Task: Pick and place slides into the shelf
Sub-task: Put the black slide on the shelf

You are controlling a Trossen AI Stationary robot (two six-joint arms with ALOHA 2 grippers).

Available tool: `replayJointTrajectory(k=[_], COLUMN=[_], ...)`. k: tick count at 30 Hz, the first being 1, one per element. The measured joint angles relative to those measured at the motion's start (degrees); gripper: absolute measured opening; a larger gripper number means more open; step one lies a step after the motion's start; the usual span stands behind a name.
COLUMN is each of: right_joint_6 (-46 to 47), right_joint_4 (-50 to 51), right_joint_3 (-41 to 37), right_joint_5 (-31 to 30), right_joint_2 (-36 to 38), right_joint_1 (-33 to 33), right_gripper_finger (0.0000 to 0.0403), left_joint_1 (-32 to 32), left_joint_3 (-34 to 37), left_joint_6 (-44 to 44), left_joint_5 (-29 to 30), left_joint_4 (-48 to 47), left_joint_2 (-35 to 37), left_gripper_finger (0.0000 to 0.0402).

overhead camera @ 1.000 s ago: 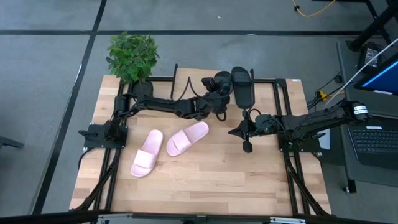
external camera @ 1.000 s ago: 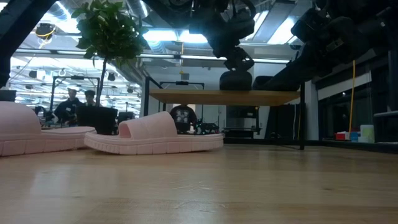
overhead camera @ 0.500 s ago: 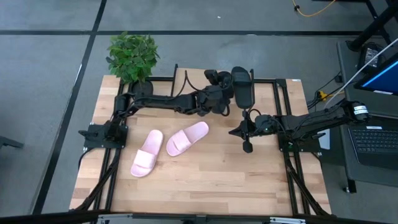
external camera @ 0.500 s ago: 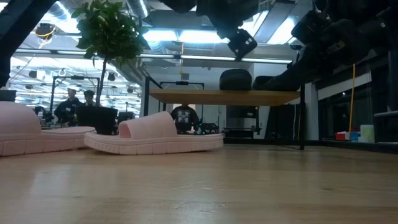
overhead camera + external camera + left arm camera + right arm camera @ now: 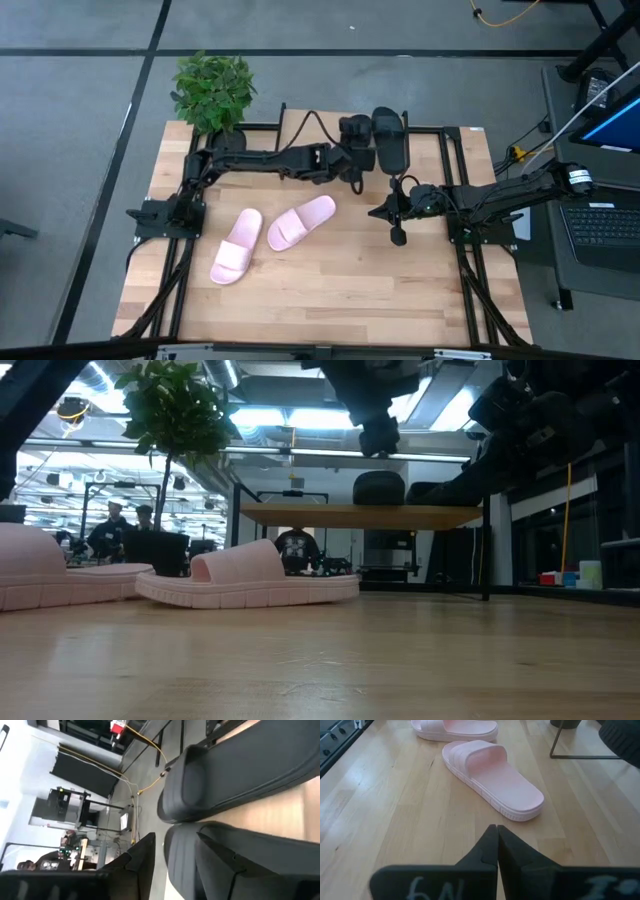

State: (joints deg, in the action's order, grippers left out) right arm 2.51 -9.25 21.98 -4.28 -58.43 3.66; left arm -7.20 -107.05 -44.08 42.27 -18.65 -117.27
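On the shelf (image 5: 360, 515), two black slides (image 5: 388, 137), left claw (image 5: 352, 128) above them, grip unclear, right claw (image 5: 497, 842) pinched closed, idle.

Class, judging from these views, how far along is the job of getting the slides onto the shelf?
About halfway. Done: two black slides lie side by side on the shelf. In hand: nothing. The left gripper hangs above the shelf beside them, and the right gripper, fingers shut and empty, hovers over the table. Left: both pink slides, one near the table's middle and one beside it, are not yet shelved.
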Motion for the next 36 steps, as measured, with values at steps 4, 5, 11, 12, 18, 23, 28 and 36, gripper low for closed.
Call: replayJointTrajectory(k=[4, 5, 11, 12, 18, 23, 28, 36], right_joint_6=[-0.01, -0.03, -0.21, -0.21, -0.21, -0.21, -0.21, -0.21], right_joint_4=[0.02, 0.06, 0.10, 0.10, 0.13, 0.13, 0.13, 0.60], right_joint_3=[0.00, 0.00, 0.00, 0.00, 0.00, 0.00, 0.00, 0.00], right_joint_5=[-0.01, -0.01, -0.01, -0.01, -0.01, -0.03, -0.03, -0.03], right_joint_2=[0.00, 0.00, 0.00, 0.00, 0.00, 0.00, 0.00, 0.00], right_joint_1=[0.00, 0.02, 0.01, 0.00, 0.01, 0.02, 0.02, 0.02], right_gripper_finger=[0.0004, 0.0004, 0.0004, 0.0004, 0.0013, 0.0015, 0.0016, 0.0016], left_joint_1=[-1.14, -1.32, -2.30, -2.52, -3.51, -4.04, -4.79, -5.40], left_joint_3=[-0.03, -0.03, -0.03, -0.03, -0.03, -0.03, -0.03, -0.01], left_joint_6=[0.12, 0.14, 0.41, 0.72, 2.00, 2.06, 4.54, 5.01], left_joint_5=[-3.15, -4.13, -4.93, -4.93, -4.93, -6.02, -9.80, -10.28], left_joint_4=[-2.78, -3.50, -4.55, -4.65, -7.42, -7.72, -8.59, -8.90], left_joint_2=[0.00, 0.00, 0.00, 0.00, 0.00, 0.00, 0.00, -0.02], left_gripper_finger=[0.0117, 0.0115, 0.0105, 0.0105, 0.0104, 0.0104, 0.0104, 0.0104])
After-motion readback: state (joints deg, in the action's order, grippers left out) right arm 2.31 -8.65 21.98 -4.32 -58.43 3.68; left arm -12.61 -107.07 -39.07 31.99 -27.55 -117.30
